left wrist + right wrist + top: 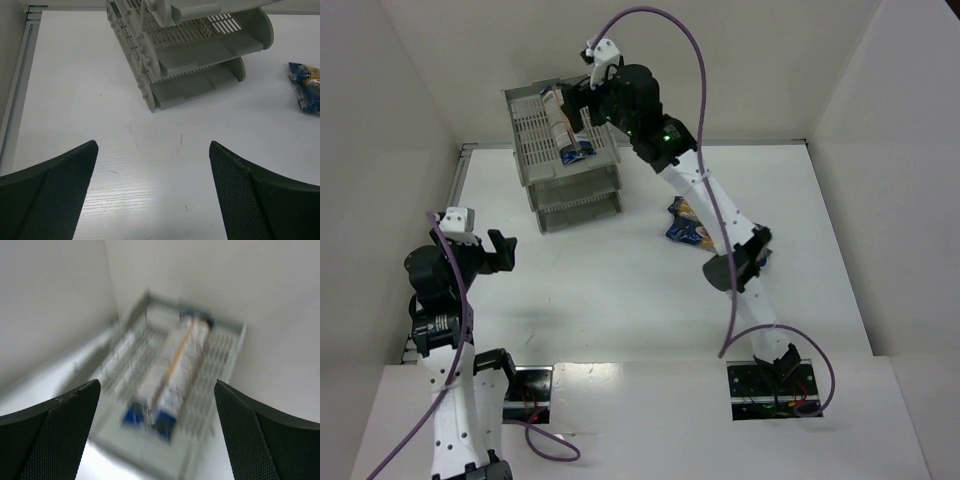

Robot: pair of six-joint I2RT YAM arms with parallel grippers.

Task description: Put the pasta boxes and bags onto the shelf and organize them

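The grey three-tier shelf (578, 205) stands at the back left. One long packet (561, 122) with blue ends lies lengthwise in its top tray; it shows blurred in the right wrist view (172, 367), inside the tray rim (235, 340). My right gripper (578, 104) hovers over that tray, open and empty (157, 432), apart from the packet. More packets (686, 224) lie on the table right of the shelf, partly hidden by the right arm; they show in the left wrist view (306, 87). My left gripper (502, 250) is open and empty (154, 192) above the table, facing the shelf (200, 50).
White walls close in the table on the left, back and right. A metal rail (20, 75) runs along the left wall's foot. The right arm's forearm (705, 195) stretches from the near edge across the table to the shelf top.
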